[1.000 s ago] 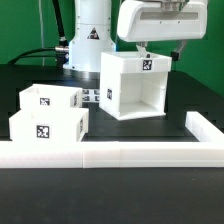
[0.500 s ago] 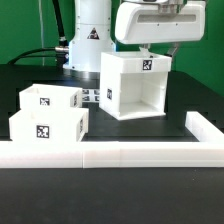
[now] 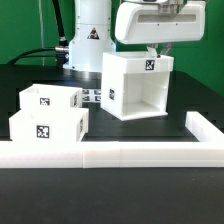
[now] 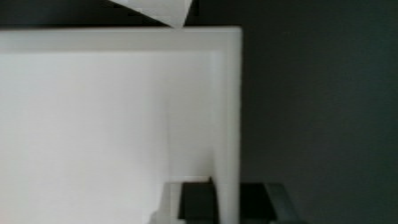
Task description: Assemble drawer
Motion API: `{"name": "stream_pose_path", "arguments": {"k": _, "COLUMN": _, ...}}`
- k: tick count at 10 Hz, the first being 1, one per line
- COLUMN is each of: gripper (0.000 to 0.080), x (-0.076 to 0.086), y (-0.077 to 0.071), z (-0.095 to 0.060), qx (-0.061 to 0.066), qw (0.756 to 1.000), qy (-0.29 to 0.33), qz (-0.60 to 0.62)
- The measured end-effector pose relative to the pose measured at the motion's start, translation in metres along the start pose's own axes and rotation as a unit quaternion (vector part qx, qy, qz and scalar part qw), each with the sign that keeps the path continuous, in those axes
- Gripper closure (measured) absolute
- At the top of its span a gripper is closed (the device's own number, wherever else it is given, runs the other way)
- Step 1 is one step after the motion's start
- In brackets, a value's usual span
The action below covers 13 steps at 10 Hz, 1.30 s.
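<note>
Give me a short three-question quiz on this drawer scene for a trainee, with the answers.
1. How many small trays stand at the exterior view's left of the box casing?
2. True or false: one tray already sits inside the box casing.
3. In the wrist view, what stands between the fingers of the gripper?
A. the white rail
B. a wall of the box casing
C. a tray

Key: 1. two; 2. false, the casing's open front shows nothing inside; 3. B.
</note>
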State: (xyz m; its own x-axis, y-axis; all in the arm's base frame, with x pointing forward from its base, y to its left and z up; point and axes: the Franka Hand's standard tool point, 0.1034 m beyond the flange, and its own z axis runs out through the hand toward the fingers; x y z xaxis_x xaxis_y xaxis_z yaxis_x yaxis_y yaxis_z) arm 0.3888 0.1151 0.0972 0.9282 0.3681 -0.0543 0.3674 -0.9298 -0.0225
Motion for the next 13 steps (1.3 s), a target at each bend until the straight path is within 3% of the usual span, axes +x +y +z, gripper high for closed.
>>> {"name": "stream_pose_path", "arguments": {"k": 5, "gripper": 0.0763, "x": 0.001, "y": 0.002, "z": 0.0, "qx": 0.001, "qw": 1.0, "qy": 0.0, "qz": 0.001}}
{"name": "stream_pose_path", "arguments": {"k": 7, "gripper": 0.0762, "x": 0.022, "y": 0.021, "z": -0.002, "qx": 0.007, "qw": 1.0, "qy": 0.009, "qz": 0.023}}
{"name": "stream_pose_path", "arguments": {"k": 10, "gripper": 0.0762, "x": 0.061, "y": 0.036, "z": -0.004, "qx": 0.011, "qw": 0.998, "qy": 0.027, "qz": 0.05}}
{"name": "stream_pose_path", "arguments": {"k": 13, "gripper": 0.0762, "x": 0.095, "y": 0.059, "z": -0.007, "qx": 0.01, "qw": 0.997, "qy": 0.05, "qz": 0.051}}
